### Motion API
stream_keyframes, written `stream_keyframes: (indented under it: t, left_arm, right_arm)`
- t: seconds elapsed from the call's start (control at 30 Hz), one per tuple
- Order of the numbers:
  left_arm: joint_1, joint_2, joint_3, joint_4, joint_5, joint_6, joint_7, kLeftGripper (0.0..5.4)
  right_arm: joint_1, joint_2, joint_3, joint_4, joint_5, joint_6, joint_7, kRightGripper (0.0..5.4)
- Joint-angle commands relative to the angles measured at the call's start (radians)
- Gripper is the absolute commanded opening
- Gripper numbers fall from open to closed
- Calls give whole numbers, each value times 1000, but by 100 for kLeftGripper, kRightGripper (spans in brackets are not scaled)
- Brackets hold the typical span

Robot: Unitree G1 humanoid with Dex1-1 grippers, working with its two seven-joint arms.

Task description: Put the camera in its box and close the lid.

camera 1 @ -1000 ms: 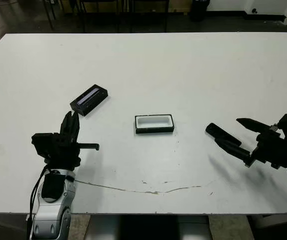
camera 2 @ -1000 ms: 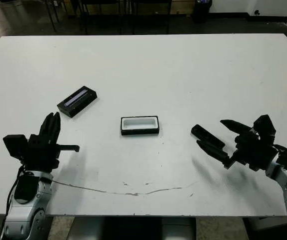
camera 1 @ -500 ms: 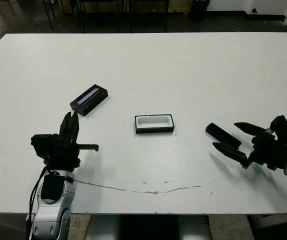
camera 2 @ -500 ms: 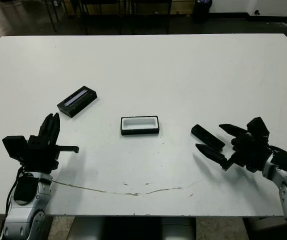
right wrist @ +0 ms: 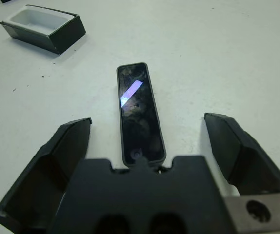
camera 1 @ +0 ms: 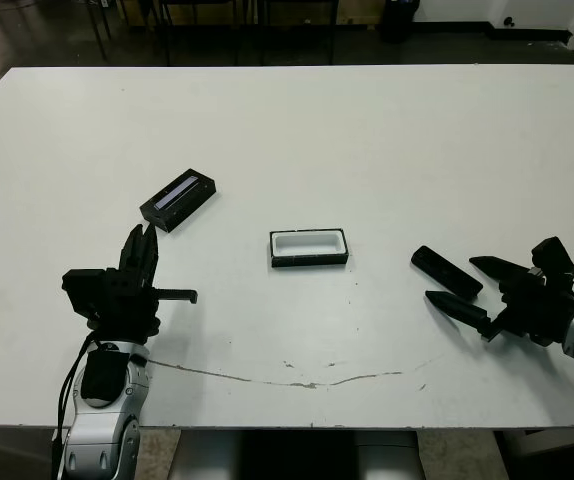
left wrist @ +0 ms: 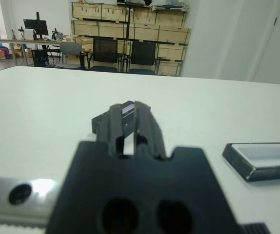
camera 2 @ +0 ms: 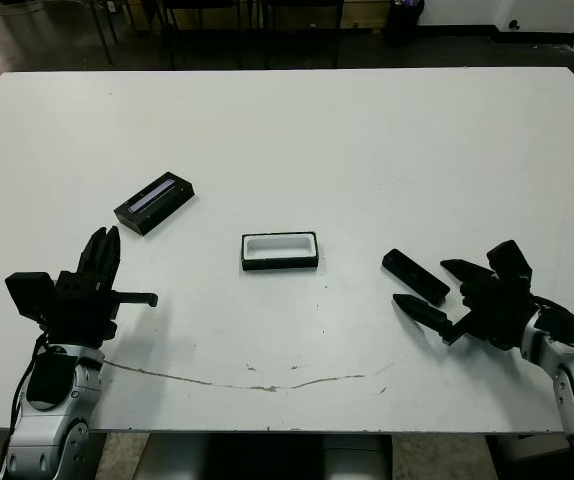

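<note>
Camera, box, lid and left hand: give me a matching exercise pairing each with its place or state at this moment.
Things:
1. camera
2. box
3. lid
4. left hand

Places or states:
A. empty, white lining showing, mid-table
B. lying flat between the open fingers of the right hand
C. fingers together, holding nothing
D. stripe up, on the table beyond the left hand

Pairs: 1-B, 2-A, 3-D, 4-C

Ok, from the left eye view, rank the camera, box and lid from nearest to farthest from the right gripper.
1. The camera, lying on the table just ahead of the open right gripper, close by its fingertips.
2. The box, open, at the table's middle, to the camera's left.
3. The lid, far over on the left side.
</note>
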Motion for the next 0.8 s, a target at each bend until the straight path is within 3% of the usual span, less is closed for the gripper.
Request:
stream_keyframes:
  t: [0.03,0.37,0.53,0.67,0.73,0.8]
  left_arm:
    - [11,13,5,2,0,21,-3,0]
    - [10,15,4,5,11,15,-5,0]
    - [14,12,4,1,8,19,-3,0]
    - [12,11,5,9,5,10,-5,0]
    - [10,12,5,10,8,10,-4,0]
    - [9,13,4,12,12,10,-2,0]
  right_arm:
    - [15,9,13,-3,-16,1,-14,518]
    - [20,8,28,-35,-55,-6,-62,300]
    - [21,7,41,-27,-75,-76,-48,184]
    - [18,-16,62,-55,-117,-76,-53,96]
    - [12,-21,62,-60,-111,-46,-51,79]
    - [9,-30,66,-53,-123,-66,-44,78]
